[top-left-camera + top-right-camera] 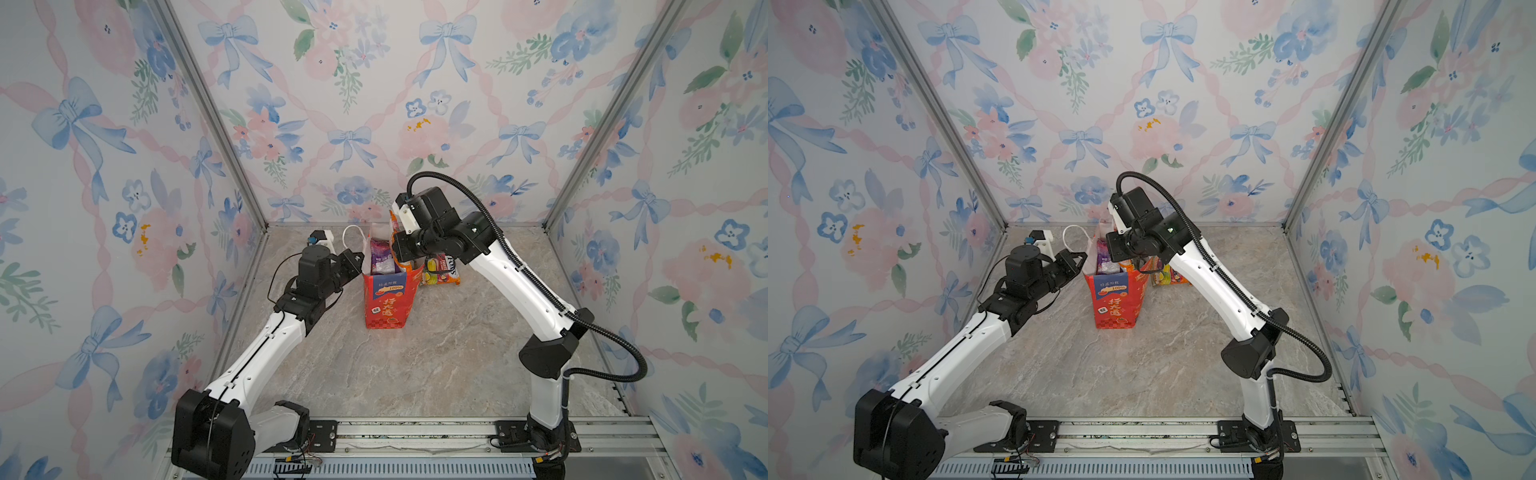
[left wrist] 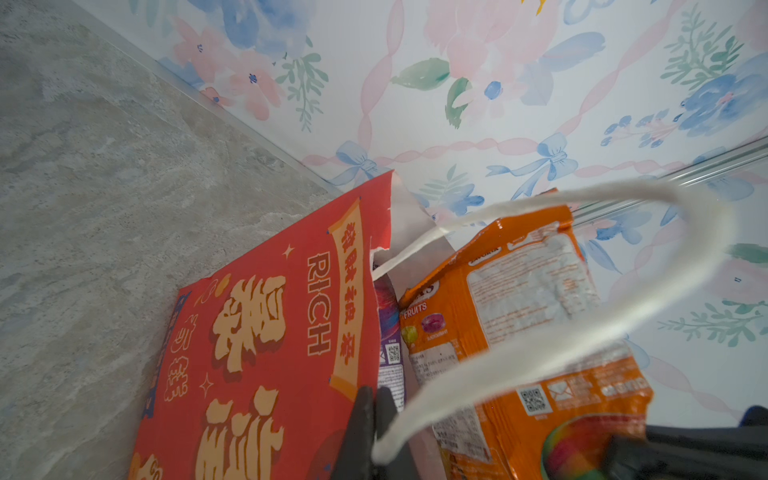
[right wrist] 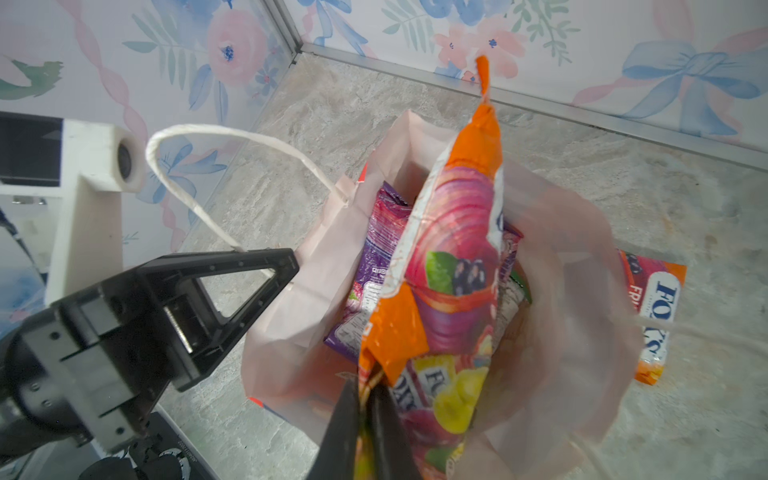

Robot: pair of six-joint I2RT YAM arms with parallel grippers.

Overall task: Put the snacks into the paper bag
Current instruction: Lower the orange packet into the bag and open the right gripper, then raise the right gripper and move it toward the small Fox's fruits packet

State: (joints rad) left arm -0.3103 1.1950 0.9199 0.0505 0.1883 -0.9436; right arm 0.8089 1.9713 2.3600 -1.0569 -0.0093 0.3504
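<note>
right wrist view: right gripper (image 3: 365,399) jaws narrow, pinching edge of orange packet (image 3: 453,249); packet roughly on end, lower part inside mouth of paper bag (image 3: 291,332), upper end above rim, beside purple packet (image 3: 374,249); left gripper (image 3: 289,266) clamped on bag wall; release should drop packet straight down; one fox's packet (image 3: 660,316) flat on table (image 3: 706,415) behind bag, nearer right arm
</note>
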